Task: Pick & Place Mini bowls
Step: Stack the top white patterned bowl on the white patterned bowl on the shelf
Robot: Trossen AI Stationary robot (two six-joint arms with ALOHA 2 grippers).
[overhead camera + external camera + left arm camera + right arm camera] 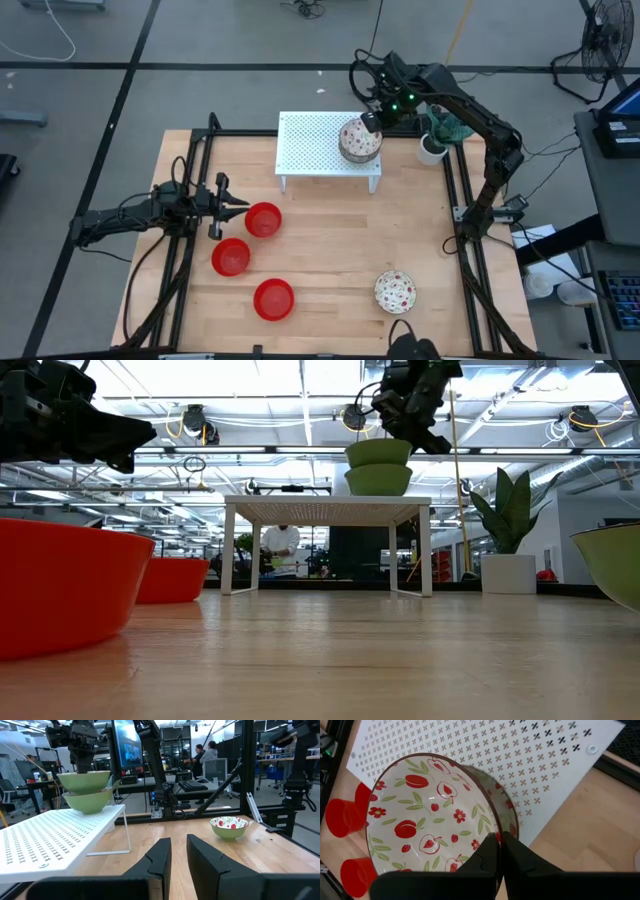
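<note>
Two white mini bowls with a red pattern are stacked (360, 141) on the white perforated stand (310, 150) at the far middle. My right gripper (371, 122) is shut on the upper one (427, 817). A third patterned bowl (395, 291) stands on its base near the table's front right. Three red mini bowls (263, 219) (230, 257) (273, 299) stand on the table at the left. My left gripper (240, 205) hovers beside the farthest red bowl, empty, with a narrow gap between its fingers (178, 852). My right gripper pinches the upper bowl's rim (492, 831) on its far right side, one finger inside the bowl and one outside. The fingers come slanting down from the far right. The bowl sits level, mouth up, in the lower bowl's mouth (378, 478); whether it rests there I cannot tell.
A white cup with a green plant (432, 148) stands right of the stand, close under my right arm. Black frame rails (462, 200) run along the table's left and right sides. Bare wood lies in the table's middle. People show in the room beyond (282, 546).
</note>
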